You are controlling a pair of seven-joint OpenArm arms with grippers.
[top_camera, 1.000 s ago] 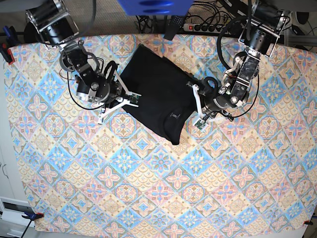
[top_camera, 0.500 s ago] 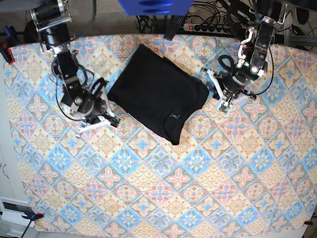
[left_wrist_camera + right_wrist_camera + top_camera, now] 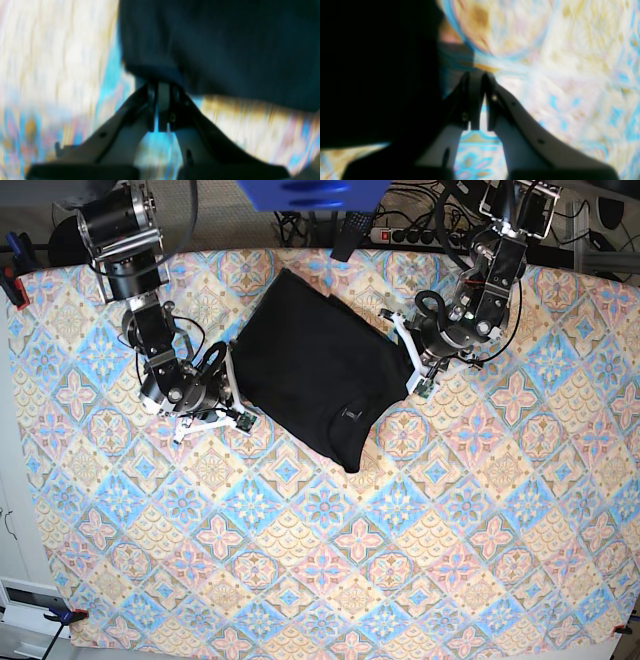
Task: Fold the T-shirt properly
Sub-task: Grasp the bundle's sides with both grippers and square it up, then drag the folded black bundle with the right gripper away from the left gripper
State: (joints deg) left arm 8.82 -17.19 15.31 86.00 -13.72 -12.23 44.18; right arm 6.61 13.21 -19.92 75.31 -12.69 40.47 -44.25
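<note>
the black t-shirt lies in a folded bundle on the patterned cloth, between the two claws. the left claw is pinched tight and holds nothing; the shirt edge sits just past its tips. the right claw looks almost closed and empty, right beside the shirt. i think the next step is tidying the fold, so a claw must open and grab an edge. both wrist views are blurry.

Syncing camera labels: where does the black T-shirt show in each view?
Base: black T-shirt upper centre, folded, between both arms.
Left wrist: fills upper right, beyond the shut fingertips.
Right wrist: dark mass at left.
Shared landmark: patterned tablecloth.
</note>
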